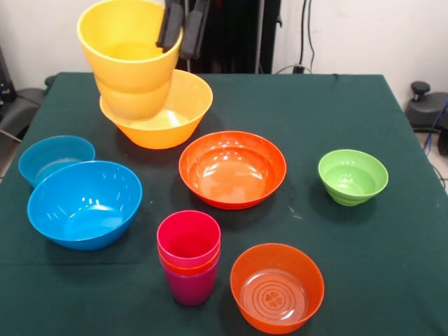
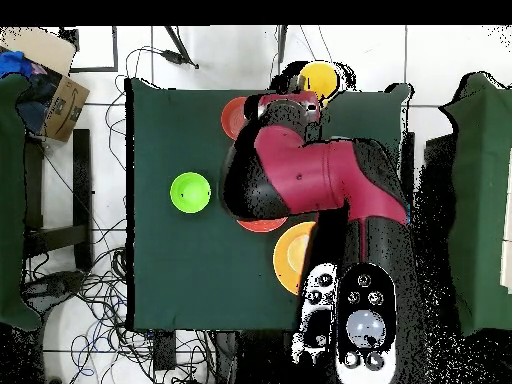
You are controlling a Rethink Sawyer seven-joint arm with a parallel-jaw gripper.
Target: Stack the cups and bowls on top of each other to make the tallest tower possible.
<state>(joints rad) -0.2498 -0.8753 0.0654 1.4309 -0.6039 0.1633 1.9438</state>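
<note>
Closest to the camera sits the small orange bowl [image 1: 277,287], with the tower [image 1: 189,257] just beside it: purple cup at the base, orange and crimson rims above. On the green table [image 1: 392,231], the big blue bowl [image 1: 84,204] touches the small blue bowl [image 1: 54,157]; the wide red-orange bowl [image 1: 232,169] lies mid-table, the green bowl [image 1: 353,176] apart. At the front, the gripper [image 1: 182,31] pinches the rim of the yellow cup [image 1: 129,56], held tilted high above the table's edge.

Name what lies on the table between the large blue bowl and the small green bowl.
The wide red-orange bowl sits between the large blue bowl and the small green bowl; it touches neither, and dark green cloth shows on both sides. The front view shows this.
</note>
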